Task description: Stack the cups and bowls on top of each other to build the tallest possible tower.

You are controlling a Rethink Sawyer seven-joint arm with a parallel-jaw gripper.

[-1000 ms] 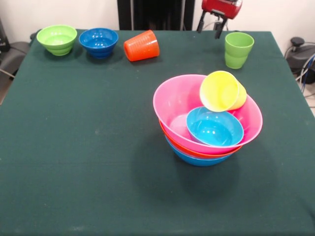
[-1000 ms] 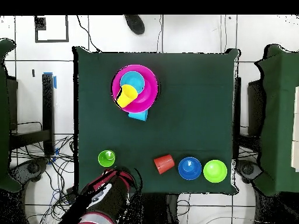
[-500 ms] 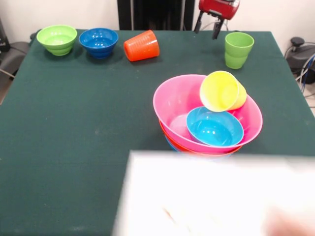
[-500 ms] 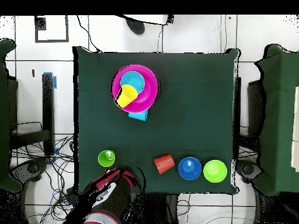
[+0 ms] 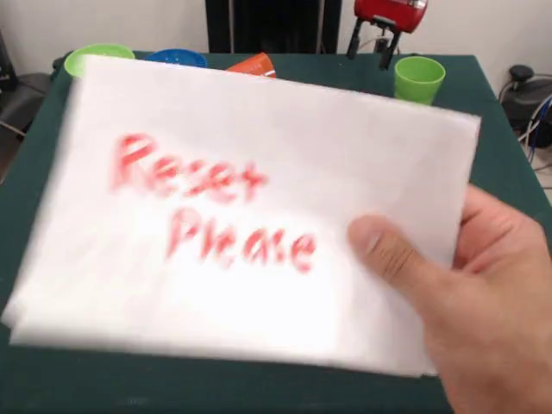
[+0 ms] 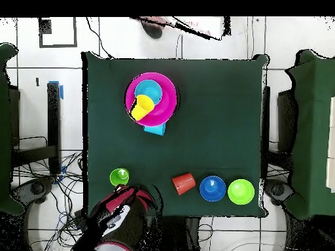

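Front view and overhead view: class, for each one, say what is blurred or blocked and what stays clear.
Front view: a hand holds a motion-blurred white sheet with smeared red lettering before the lens, hiding most of the table; the light green cup and gripper show above it. Overhead view: unblocked; the pink bowl holds the yellow cup, crisp.

Robot lab, taped floor [image 6: 216, 49] (cables [image 6: 65, 171])
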